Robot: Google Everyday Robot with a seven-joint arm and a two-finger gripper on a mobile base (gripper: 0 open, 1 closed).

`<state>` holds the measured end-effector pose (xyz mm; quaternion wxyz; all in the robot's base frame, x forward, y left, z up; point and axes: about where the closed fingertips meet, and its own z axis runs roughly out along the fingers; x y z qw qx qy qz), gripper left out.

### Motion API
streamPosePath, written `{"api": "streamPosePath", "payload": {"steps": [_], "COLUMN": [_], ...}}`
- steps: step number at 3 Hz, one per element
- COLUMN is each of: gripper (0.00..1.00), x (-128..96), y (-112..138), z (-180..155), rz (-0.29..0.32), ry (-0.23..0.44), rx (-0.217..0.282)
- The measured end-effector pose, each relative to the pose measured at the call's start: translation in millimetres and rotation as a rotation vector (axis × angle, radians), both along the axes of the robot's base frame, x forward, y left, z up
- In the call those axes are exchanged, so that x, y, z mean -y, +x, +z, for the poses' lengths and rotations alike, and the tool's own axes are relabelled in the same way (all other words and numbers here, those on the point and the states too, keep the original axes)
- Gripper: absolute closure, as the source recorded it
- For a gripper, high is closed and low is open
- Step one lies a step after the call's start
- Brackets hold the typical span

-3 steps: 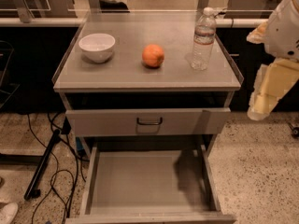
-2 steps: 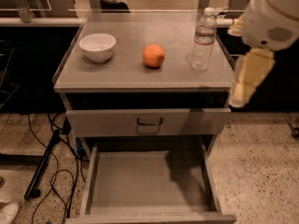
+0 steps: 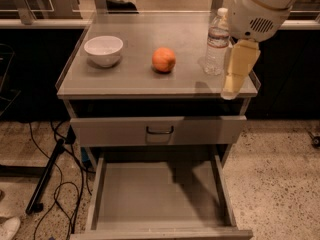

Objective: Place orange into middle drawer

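Note:
The orange (image 3: 164,59) sits on the grey cabinet top (image 3: 130,79), near the middle. The middle drawer (image 3: 150,196) is pulled out below, its flat grey floor bare. My gripper (image 3: 237,74) hangs cream-coloured from the white arm at the upper right. It is over the right edge of the cabinet top, just right of the water bottle and well to the right of the orange. It holds nothing that I can see.
A white bowl (image 3: 103,49) stands at the left of the top and a clear water bottle (image 3: 217,43) at the right. A closed drawer front with a dark handle (image 3: 160,130) sits above the open drawer. Cables and a black stand (image 3: 47,176) lie on the floor at the left.
The arm has swung left, from beside the cabinet's right side to over its right edge by the bottle. The orange, bowl, bottle and drawer have not moved.

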<state>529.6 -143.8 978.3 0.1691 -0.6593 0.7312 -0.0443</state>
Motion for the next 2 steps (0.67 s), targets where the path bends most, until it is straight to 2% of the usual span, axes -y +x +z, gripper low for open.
{"api": "streamPosePath", "payload": {"steps": [1,2], "gripper": [0.00,0.00], "x": [-15,-53], "y": [20,61], "z": [3,-2], "rz": [0.025,0.087], "ry": [0.009,0.013], "rx": [0.017,0.023]}}
